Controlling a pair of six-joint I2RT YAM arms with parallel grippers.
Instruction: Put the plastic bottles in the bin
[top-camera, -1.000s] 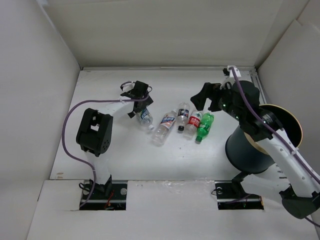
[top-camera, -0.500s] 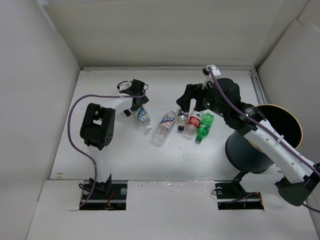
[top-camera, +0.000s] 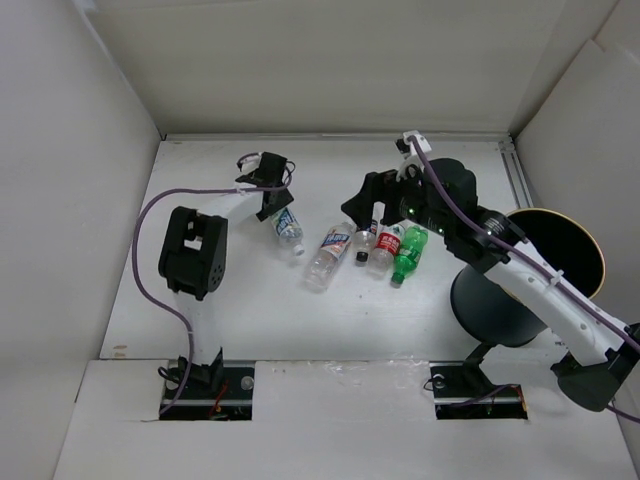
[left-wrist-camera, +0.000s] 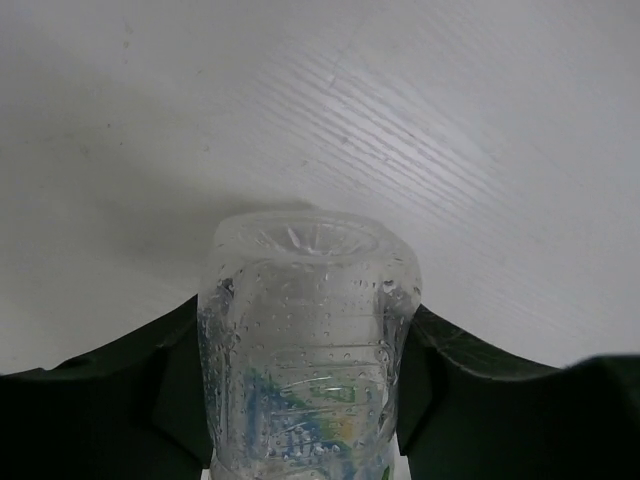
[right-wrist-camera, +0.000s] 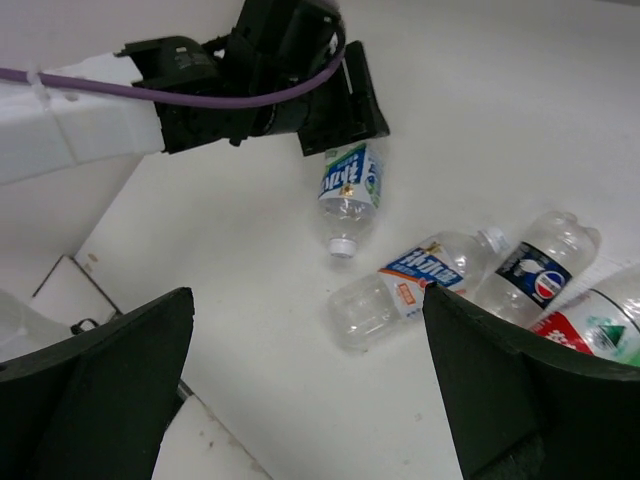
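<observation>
A clear plastic bottle with a blue and white label (top-camera: 288, 229) lies on the table at the left, cap toward me. My left gripper (top-camera: 277, 207) is shut on its base end; in the left wrist view the bottle (left-wrist-camera: 310, 340) fills the gap and a dark finger (left-wrist-camera: 180, 370) presses each side. Three more bottles lie side by side with a green one (top-camera: 409, 252): blue-orange label (top-camera: 329, 254), dark label (top-camera: 365, 233), red label (top-camera: 386, 246). My right gripper (top-camera: 362, 198) hangs open above them, nothing between its fingers (right-wrist-camera: 100, 390). The bin (top-camera: 505, 290) stands at the right.
White walls close in the table on the left, back and right. In the right wrist view the left arm with its purple cable (right-wrist-camera: 150, 85) reaches in from the upper left. The table's near edge (right-wrist-camera: 190, 420) shows at the lower left of that view.
My left gripper has closed onto the base end of the blue and white bottle. The right arm has moved a little further left above the row of bottles.
</observation>
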